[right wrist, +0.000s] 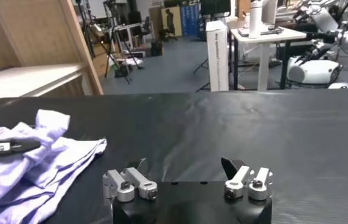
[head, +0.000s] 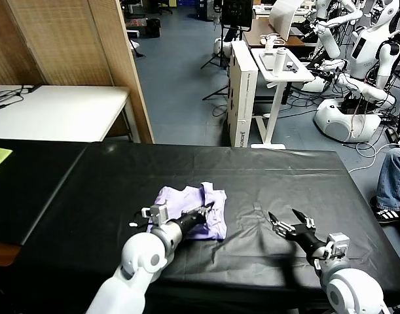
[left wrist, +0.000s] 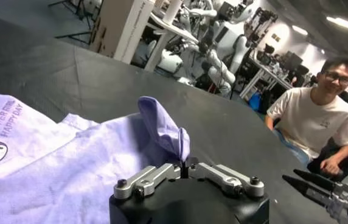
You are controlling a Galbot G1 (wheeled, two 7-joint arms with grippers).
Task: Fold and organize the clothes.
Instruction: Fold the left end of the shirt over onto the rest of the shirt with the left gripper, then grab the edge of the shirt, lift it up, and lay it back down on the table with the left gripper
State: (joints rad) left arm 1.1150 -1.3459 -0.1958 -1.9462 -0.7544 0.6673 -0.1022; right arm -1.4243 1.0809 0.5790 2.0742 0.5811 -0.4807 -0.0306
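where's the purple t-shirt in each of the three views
Head view: the purple t-shirt lies crumpled mid-table on the black cloth, under the left hand.
Left wrist view: it fills the side nearest the camera, one fold pinched up at the left hand.
Right wrist view: it lies bunched at the picture's edge, far from the open right hand.
Shared landmark: the white cardboard box on the floor beyond the table.

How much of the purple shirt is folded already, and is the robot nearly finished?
Not nearly. The T-shirt lies bunched and partly doubled over on the black table, not in a neat fold. Right now the left gripper is shut on a pinch of its fabric, lifting a corner. The right gripper waits open over bare table beside it. Smoothing, folding and tidying look still to do.
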